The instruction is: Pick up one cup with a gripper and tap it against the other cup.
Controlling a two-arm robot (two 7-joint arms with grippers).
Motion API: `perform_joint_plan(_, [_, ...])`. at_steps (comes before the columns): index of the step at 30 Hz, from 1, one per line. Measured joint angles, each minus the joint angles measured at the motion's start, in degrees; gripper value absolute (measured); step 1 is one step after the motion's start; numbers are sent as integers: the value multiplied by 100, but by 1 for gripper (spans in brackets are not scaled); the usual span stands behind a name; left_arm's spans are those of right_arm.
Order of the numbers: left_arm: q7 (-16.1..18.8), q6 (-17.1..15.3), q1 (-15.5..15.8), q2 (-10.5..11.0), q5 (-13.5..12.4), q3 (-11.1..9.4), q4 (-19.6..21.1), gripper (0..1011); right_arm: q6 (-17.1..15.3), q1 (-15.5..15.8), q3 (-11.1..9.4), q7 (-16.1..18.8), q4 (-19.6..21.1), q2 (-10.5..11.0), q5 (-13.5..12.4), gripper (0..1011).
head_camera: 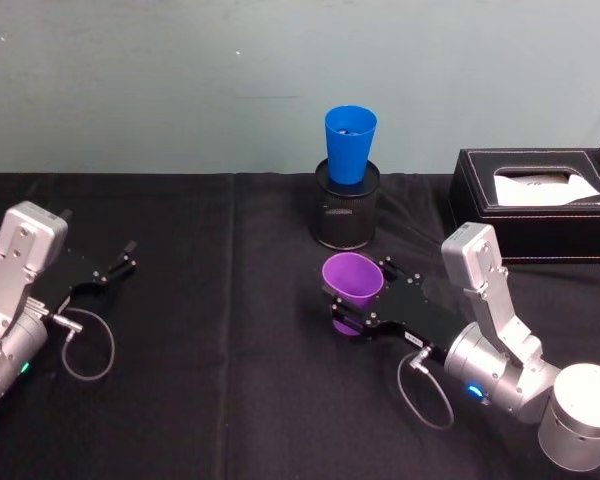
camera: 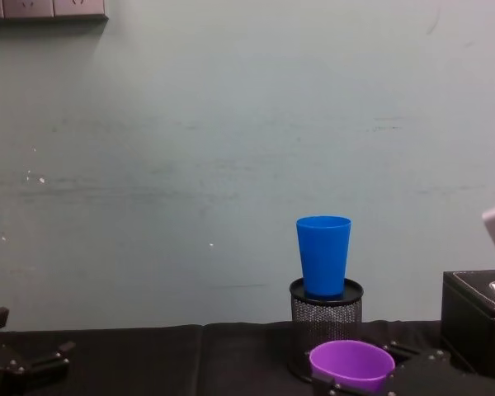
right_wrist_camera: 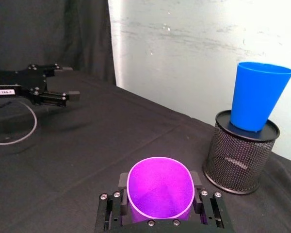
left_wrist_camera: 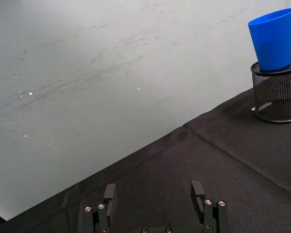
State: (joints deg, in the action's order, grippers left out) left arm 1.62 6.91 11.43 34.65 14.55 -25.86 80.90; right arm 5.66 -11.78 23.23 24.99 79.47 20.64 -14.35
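The purple cup (head_camera: 352,281) is gripped around its body by my right gripper (head_camera: 364,297), shut on it low over the black cloth, mouth up and slightly tilted. In the right wrist view the purple cup (right_wrist_camera: 159,190) sits between the flat fingers (right_wrist_camera: 122,182) of the right gripper (right_wrist_camera: 159,196). The blue cup (head_camera: 350,143) stands upright on top of a black mesh pen holder (head_camera: 346,212), just behind the purple one and apart from it. It shows as the blue cup (right_wrist_camera: 258,94) ahead of the held cup. My left gripper (head_camera: 128,257) rests open at the far left.
A black tissue box (head_camera: 535,200) stands at the back right, close to my right arm. The wall runs right behind the pen holder. Black cloth (head_camera: 220,330) stretches between the two arms. The left wrist view shows the left gripper (left_wrist_camera: 153,191) over bare cloth.
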Motion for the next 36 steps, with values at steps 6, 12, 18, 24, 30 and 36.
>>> perform_joint_plan(6, [0,0,0,0,0,0,0,1000,-67,0,2,-55,-41,-45,87,733])
perform_joint_plan(12, [0,0,0,0,0,0,0,1000,-90,16,-26,-59,-83,-93,92,733])
perform_joint_plan(18, [0,0,0,0,0,0,0,1000,-73,40,-75,-64,-102,-136,73,734])
perform_joint_plan(24, [0,0,0,0,0,0,0,1000,-68,45,-86,-62,-102,-140,52,733])
perform_joint_plan(30, [0,0,0,0,0,0,0,1000,-63,44,-80,-61,-102,-136,54,772])
perform_joint_plan(36, [0,0,0,0,0,0,0,1000,-58,42,-77,-61,-101,-134,56,901])
